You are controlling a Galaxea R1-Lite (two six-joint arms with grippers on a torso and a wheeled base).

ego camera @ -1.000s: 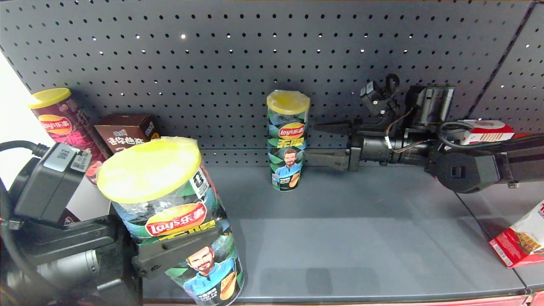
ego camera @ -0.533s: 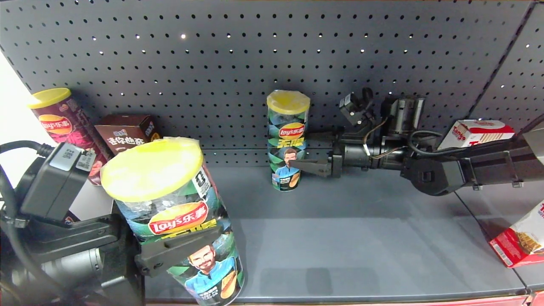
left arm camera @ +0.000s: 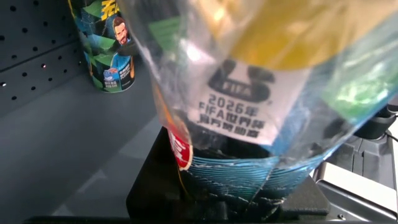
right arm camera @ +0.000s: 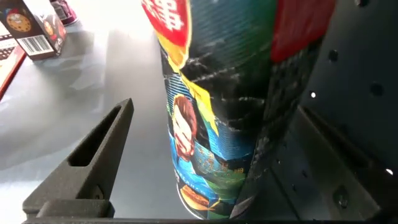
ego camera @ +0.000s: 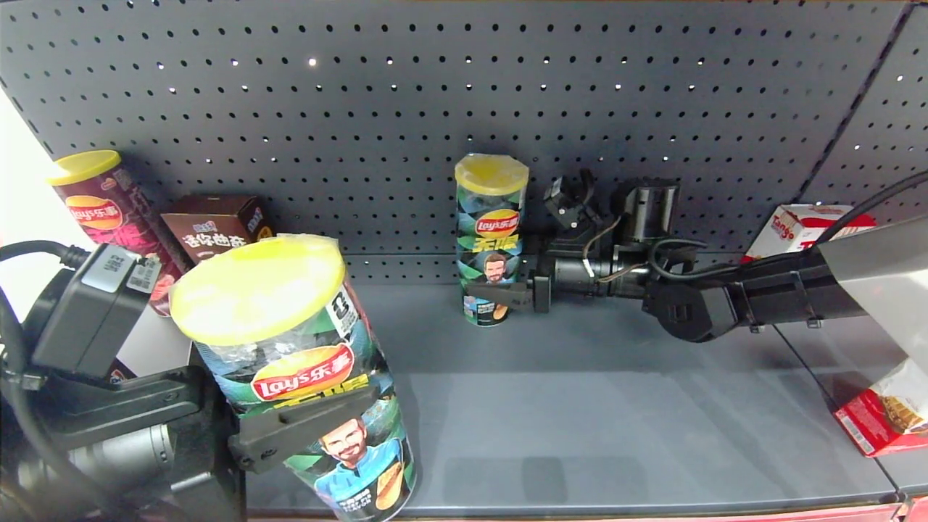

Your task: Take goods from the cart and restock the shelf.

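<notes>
Chip can [ego camera: 290,348], yellow lid on, is clamped between the jaws of the left gripper [ego camera: 319,413], over the front of the shelf [ego camera: 616,406]. The right gripper [ego camera: 489,268] is spread wide, and a second can [ego camera: 491,217] stands lidded and upright between its jaws by the pegboard [ego camera: 435,87]. The contents of both cans are hidden.

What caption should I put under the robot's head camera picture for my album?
Left gripper holds a chip can at the shelf front; right gripper, open, straddles a second can by the pegboard.

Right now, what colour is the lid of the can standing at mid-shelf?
The lid is yellow, clearest in the head view.
</notes>
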